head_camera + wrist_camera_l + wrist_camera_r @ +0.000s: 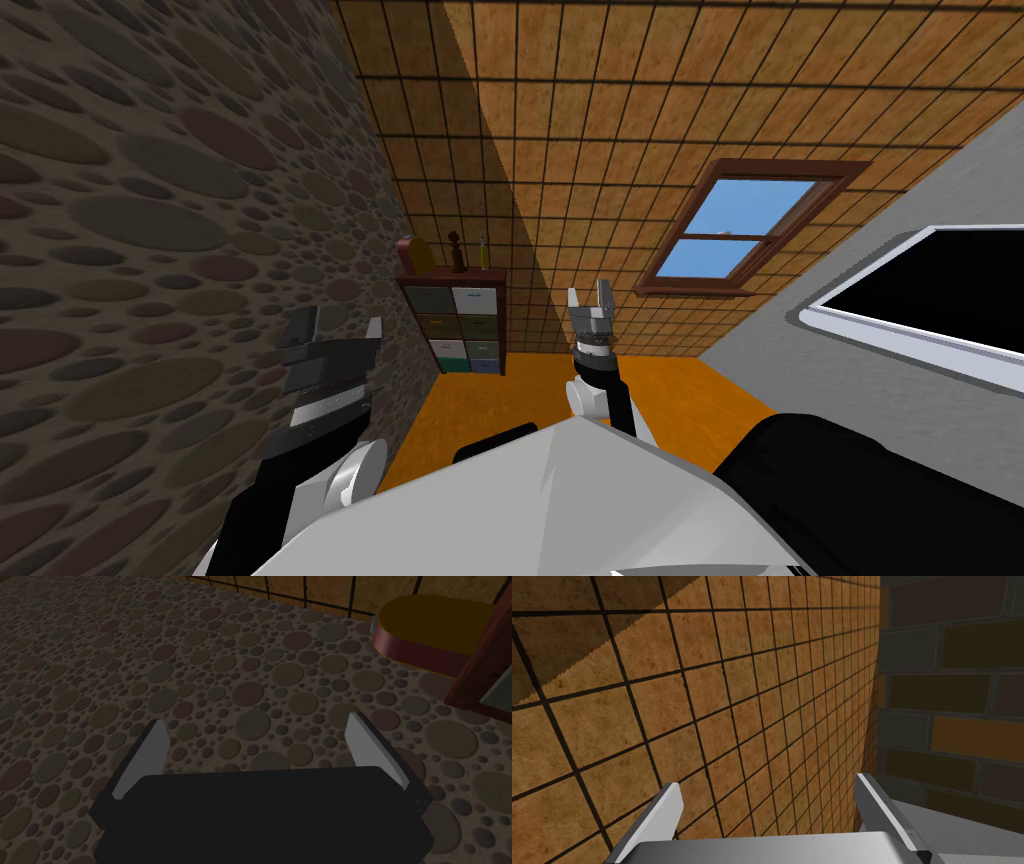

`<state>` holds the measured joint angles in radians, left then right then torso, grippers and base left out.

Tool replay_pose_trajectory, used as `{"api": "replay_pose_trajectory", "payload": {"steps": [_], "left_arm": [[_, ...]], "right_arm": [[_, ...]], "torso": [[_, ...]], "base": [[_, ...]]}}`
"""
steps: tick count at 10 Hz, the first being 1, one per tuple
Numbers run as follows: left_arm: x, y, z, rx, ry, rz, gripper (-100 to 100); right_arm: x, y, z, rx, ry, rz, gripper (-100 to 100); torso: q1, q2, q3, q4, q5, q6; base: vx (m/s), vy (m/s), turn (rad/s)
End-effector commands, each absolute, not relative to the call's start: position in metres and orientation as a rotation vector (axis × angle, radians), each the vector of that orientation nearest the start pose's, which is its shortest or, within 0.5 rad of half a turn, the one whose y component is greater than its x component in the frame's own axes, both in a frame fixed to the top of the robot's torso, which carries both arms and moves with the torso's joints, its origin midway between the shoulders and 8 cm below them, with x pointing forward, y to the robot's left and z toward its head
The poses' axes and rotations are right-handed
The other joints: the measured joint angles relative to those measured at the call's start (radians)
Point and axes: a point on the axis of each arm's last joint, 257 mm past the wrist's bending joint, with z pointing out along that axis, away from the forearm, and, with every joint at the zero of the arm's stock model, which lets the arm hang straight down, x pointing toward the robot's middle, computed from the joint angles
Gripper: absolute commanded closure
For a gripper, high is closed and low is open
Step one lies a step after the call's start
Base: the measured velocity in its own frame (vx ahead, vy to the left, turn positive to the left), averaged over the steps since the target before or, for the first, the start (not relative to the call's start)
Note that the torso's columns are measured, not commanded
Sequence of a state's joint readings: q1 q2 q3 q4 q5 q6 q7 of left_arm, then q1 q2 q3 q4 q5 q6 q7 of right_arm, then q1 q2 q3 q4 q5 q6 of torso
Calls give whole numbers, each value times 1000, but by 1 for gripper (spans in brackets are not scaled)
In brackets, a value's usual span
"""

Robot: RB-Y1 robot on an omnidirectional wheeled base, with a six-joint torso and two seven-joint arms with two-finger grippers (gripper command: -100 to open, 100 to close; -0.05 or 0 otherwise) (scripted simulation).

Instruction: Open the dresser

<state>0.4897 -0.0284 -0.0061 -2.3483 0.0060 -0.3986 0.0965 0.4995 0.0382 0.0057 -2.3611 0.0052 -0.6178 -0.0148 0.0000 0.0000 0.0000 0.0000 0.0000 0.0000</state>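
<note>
With the left claw (257, 723) and right claw (589, 298) both spread and empty, and the dresser (460, 330) well ahead against the pebbled wall (150, 250), this looks like the approach step: next, drive closer and line a claw on a drawer (474, 299).

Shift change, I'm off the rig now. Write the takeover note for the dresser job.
Left gripper: open, empty, pointing at the pebbled wall, short of the dresser.
Right gripper: open, empty, raised out in front.
Dresser: across the orange floor, against the pebbled wall in the corner. Its drawers look shut, with small items on top.
Done: nothing yet, no contact with it.
Left: drive closer, take hold of a drawer, pull it out.
</note>
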Motion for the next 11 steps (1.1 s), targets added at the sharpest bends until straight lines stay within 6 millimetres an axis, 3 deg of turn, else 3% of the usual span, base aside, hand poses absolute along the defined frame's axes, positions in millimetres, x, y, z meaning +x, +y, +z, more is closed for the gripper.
{"api": "replay_pose_trajectory", "payload": {"steps": [1,9,10,11], "left_arm": [[347,280,39,-738,571,-1400,0],[347,280,39,-738,570,-1400,0],[350,276,36,-718,608,-1400,-100],[352,273,32,-706,636,-1399,-100]], "right_arm": [[303,-273,79,522,440,1355,0],[303,-273,80,522,440,1355,0],[303,-273,80,522,440,1355,0],[303,-273,79,522,440,1355,0]], "torso": [[0,40,-82,41,0,0],[0,618,-1234,617,0,0],[0,691,-1382,691,0,0],[0,725,-1451,724,0,0]], "base": [[0,0,0],[0,0,0],[17,-7,-10],[25,-13,-16]]}}
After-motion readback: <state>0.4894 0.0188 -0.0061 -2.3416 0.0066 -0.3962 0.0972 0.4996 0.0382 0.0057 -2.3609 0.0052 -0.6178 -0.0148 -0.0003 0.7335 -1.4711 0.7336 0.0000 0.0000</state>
